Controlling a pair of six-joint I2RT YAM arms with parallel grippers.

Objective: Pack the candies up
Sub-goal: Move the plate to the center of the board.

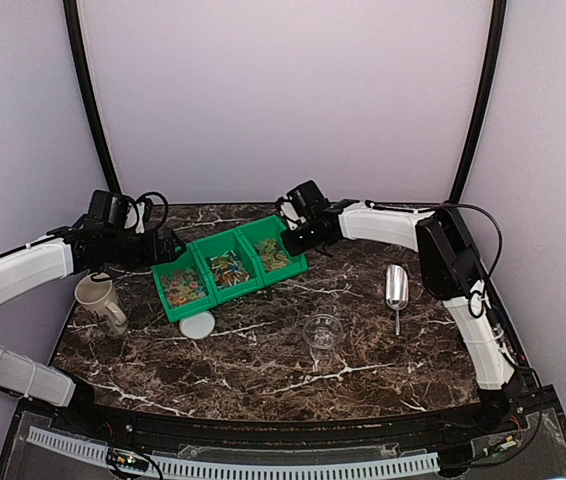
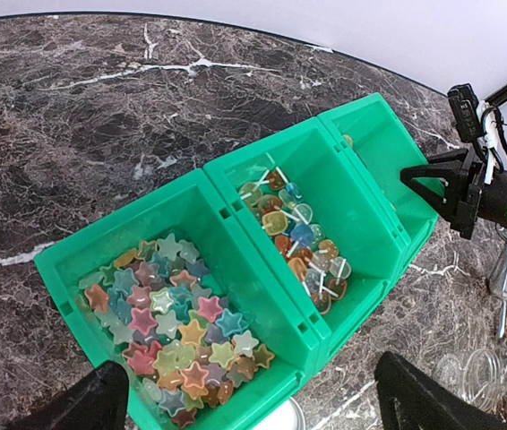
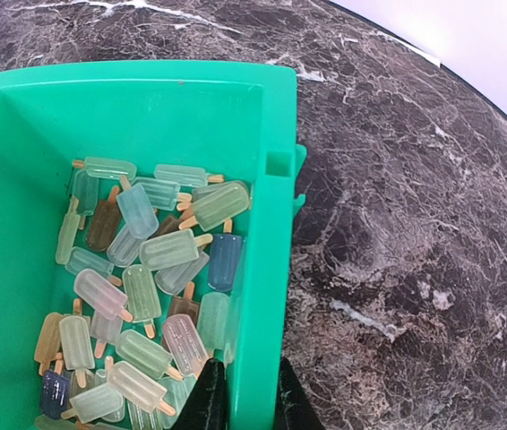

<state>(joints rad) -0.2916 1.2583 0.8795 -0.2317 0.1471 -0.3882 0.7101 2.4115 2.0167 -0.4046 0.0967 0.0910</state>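
Candies (image 3: 146, 269) fill green bin (image 3: 146, 98), wall pinched by right gripper (image 3: 249, 399).

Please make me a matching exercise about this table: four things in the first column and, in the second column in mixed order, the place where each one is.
Things
1. star-shaped candies
2. round candies on sticks
3. ice-pop-shaped candies
4. metal scoop

Places
A. middle compartment of the green bin
B. lying on the table, to the right of the bin
C. end compartment nearest the mug
D. end compartment farthest from the mug

Right pairs: 1-C, 2-A, 3-D, 4-B.
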